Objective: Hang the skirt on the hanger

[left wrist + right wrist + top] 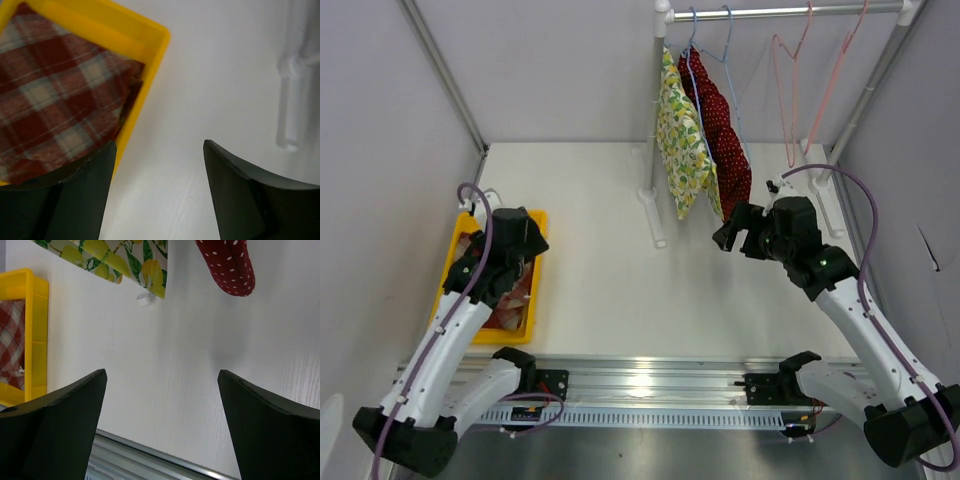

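Observation:
A red plaid skirt (55, 95) lies in the yellow bin (538, 225) at the table's left; it also shows in the right wrist view (12, 340). My left gripper (530, 243) is open and empty, over the bin's right rim (150, 80). A lemon-print skirt (680, 135) and a red polka-dot skirt (725, 140) hang on blue hangers on the rail. Two empty pink hangers (795, 80) hang to their right. My right gripper (728, 232) is open and empty, just below the polka-dot skirt (227, 265).
The white rack has a rail (790, 12) across the back, an upright post (658, 110) and foot bars (292, 100) on the table. A metal rail (650, 385) runs along the near edge. White walls close in left and right.

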Controlling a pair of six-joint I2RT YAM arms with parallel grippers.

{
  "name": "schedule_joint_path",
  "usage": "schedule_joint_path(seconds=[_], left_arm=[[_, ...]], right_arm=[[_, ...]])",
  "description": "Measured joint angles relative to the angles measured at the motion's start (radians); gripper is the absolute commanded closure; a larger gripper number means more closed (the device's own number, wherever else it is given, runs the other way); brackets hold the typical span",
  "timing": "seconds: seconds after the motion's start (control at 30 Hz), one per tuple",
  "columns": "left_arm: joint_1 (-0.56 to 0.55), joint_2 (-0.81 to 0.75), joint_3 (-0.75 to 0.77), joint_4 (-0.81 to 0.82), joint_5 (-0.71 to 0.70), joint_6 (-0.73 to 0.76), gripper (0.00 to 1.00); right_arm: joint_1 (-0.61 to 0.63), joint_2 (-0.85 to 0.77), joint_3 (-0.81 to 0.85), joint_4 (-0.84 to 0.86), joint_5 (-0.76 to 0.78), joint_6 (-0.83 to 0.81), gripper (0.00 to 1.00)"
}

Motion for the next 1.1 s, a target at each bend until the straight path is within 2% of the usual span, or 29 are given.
schedule_joint_path(seconds=[0.17, 0.23, 0.37, 0.6, 0.87, 0.97, 1.07, 1.1], left_arm=[[0.212, 0.015, -0.116, 0.0, 0.01, -0.077, 0.24], [0.256, 0.04, -0.164, 0.002, 0.011, -0.112, 0.24], [0.265, 0.081, -0.227, -0.006, 0.005, -0.19, 0.22], [0.275, 0.032, -0.351, -0.008, -0.001, -0.348, 0.19], [0.291, 0.06, -0.434, 0.041, 0.013, -0.465, 0.2], [0.302, 0.078, -0.448, 0.068, 0.018, -0.489, 0.27], [0.315, 0.105, -0.451, 0.088, 0.019, -0.498, 0.44], [0.32, 0.106, -0.452, 0.092, 0.019, -0.497, 0.56]], right_arm=[[0.013, 0.035, -0.019, 0.029, -0.051, 0.0, 0.0], [0.022, 0.04, -0.033, 0.036, -0.063, 0.001, 0.01], [0.031, 0.041, -0.058, 0.042, -0.078, 0.001, 0.0], [0.031, 0.041, -0.087, 0.061, -0.093, 0.001, 0.01], [0.031, 0.055, -0.096, 0.068, -0.101, -0.005, 0.01], [0.031, 0.063, -0.097, 0.069, -0.103, -0.008, 0.0], [0.031, 0.066, -0.097, 0.072, -0.108, -0.009, 0.01], [0.031, 0.066, -0.098, 0.073, -0.109, -0.009, 0.01]])
